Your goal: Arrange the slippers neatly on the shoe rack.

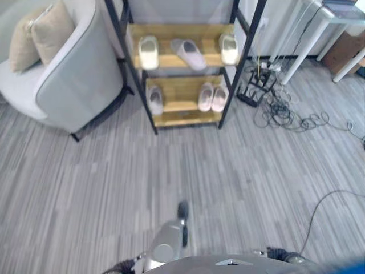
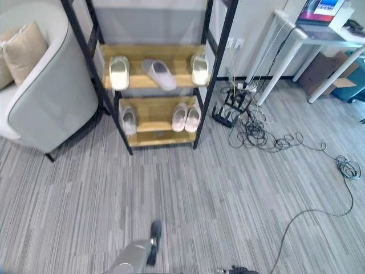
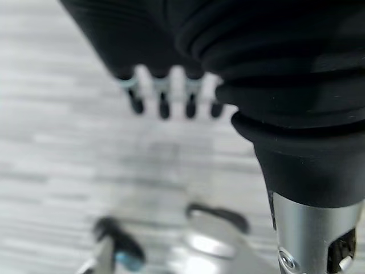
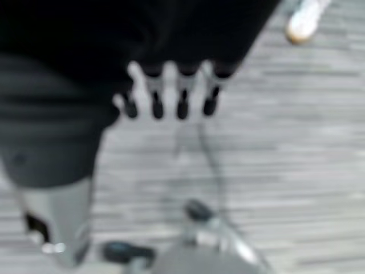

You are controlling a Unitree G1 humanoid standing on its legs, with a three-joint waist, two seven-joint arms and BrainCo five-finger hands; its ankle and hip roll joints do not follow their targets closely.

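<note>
Six slippers (image 1: 189, 54) sit on the shoe rack (image 1: 182, 114), three per shelf; well apart from it, the left hand (image 3: 171, 94) and right hand (image 4: 171, 94) hang open, fingers straight, empty.

We are finding no legible text, label, number or sign in these views. The open laptop on the white table (image 2: 296, 31) is showing blue and white panels on its screen, but we are unable to make out any characters on them. The pale slippers on the wooden shelves are showing no readable markings.
</note>
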